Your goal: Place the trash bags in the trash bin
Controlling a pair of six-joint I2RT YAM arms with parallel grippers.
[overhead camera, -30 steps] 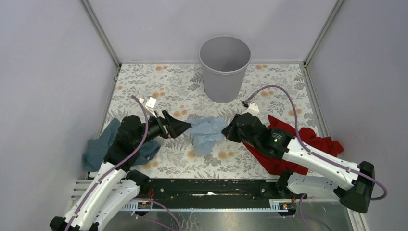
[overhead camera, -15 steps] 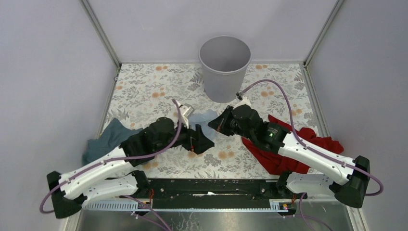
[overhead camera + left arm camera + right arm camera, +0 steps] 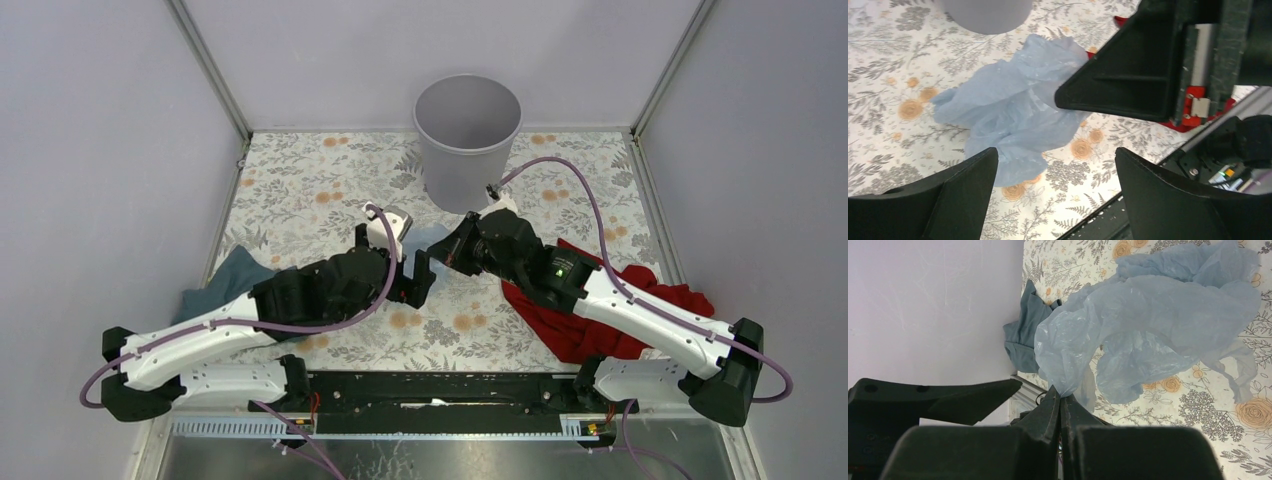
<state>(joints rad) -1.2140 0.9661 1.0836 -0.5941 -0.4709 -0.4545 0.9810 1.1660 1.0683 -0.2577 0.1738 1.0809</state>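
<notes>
The trash bag [image 3: 1148,315], thin, crinkly and pale blue, hangs bunched from my right gripper [image 3: 1060,392], which is shut on a pinch of its edge. In the top view only a scrap of the bag [image 3: 430,238] shows between the two grippers, in front of the grey round trash bin [image 3: 467,140]. My left gripper [image 3: 1055,152] is open, hovering over the near edge of the bag [image 3: 1008,110] with nothing between its fingers. It sits just left of the right gripper [image 3: 447,255]. The bin's base [image 3: 983,12] shows beyond the bag.
A red cloth [image 3: 600,310] lies under the right arm at the right. A dark teal cloth [image 3: 225,285] lies at the left edge of the floral tabletop [image 3: 320,190]. Grey walls enclose three sides; a black rail [image 3: 440,390] runs along the front.
The left arm has swung right and forward, bringing its open gripper beside the bag. The right gripper has moved slightly toward the bin, drawing the bag up with it.
</notes>
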